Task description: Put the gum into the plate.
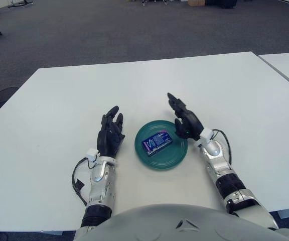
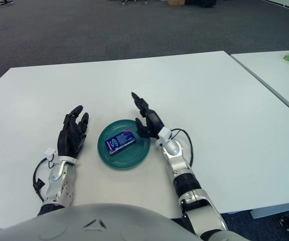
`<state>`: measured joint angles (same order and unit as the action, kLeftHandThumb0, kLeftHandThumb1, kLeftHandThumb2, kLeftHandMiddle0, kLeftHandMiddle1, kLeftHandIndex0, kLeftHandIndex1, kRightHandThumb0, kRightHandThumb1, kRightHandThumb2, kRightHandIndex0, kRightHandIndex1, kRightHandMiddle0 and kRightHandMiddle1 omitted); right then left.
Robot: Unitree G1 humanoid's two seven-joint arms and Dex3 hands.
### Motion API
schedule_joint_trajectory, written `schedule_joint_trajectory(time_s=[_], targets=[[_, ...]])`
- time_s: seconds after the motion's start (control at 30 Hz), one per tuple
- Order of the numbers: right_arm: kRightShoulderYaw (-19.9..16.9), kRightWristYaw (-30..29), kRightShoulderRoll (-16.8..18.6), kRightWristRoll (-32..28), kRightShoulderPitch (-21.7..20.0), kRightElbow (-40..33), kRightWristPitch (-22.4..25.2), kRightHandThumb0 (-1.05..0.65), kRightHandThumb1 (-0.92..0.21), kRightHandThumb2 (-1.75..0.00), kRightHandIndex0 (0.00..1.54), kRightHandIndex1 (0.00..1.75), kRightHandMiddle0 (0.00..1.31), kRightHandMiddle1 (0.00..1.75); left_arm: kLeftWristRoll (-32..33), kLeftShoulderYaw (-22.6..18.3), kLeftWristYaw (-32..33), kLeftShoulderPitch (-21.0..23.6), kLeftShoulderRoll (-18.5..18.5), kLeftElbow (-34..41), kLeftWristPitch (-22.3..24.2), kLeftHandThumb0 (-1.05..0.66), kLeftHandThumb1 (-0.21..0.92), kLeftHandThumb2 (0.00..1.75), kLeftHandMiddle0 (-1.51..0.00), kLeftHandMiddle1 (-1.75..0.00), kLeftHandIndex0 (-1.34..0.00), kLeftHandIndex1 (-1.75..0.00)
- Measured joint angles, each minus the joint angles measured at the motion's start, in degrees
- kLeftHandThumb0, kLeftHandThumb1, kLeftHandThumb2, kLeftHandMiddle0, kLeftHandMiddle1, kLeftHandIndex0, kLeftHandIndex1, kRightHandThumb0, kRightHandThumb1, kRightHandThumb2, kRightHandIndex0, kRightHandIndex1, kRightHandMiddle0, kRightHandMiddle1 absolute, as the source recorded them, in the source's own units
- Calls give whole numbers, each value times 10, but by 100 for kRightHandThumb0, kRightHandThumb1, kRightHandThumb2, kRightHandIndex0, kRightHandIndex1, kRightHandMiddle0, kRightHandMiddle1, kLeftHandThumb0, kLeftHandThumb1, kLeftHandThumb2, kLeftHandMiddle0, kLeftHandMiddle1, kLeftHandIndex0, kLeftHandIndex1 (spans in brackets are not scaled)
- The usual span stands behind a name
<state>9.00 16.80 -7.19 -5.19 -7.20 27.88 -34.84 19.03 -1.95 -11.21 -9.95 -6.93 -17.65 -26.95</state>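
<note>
Left eye view: gum (image 1: 157, 142) in green plate (image 1: 172, 158), right hand (image 1: 184, 121) empty, fingers spread, beside its rim.

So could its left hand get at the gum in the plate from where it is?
Probably yes: the left hand shows open just left of the plate, and nothing stands between it and the gum.

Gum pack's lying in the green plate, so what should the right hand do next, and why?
Probably draw the right hand back from the plate's right rim toward the robot. The gum already lies in the plate, and that hand is open, holding nothing. The left hand shows left of the plate.
</note>
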Motion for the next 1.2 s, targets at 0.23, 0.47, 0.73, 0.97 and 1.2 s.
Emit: schedule_joint_trajectory(time_s=[0.23,0.47,0.73,0.97,1.2], targets=[[-45,10,0,-37,30,-17,54,-105,-92,-109,0,0,0,0,-21,10,15,-16,0,15,-1,-93,92,98,-29,-3,0,-73],[-91,-6,7,-47,15,21,64,-105,-92,-112,0,0,2,1,-24,19,29,-25,0,25,2,-95,92,98,-30,-3,0,-74],[-123,-76,33,-42,17,22,83,-102,-92,-112,0,0,0,1,-25,21,37,-38,1,36,7,-96,92,98,-31,-2,0,-73],[-130,-121,50,-23,31,-1,99,-98,-92,-112,0,0,0,0,-25,21,37,-41,1,40,7,-97,92,97,-30,-1,0,-70],[-132,-150,57,-6,37,-10,106,-96,-92,-110,0,0,0,0,-25,21,37,-42,1,40,7,-97,92,97,-29,-1,0,-69]])
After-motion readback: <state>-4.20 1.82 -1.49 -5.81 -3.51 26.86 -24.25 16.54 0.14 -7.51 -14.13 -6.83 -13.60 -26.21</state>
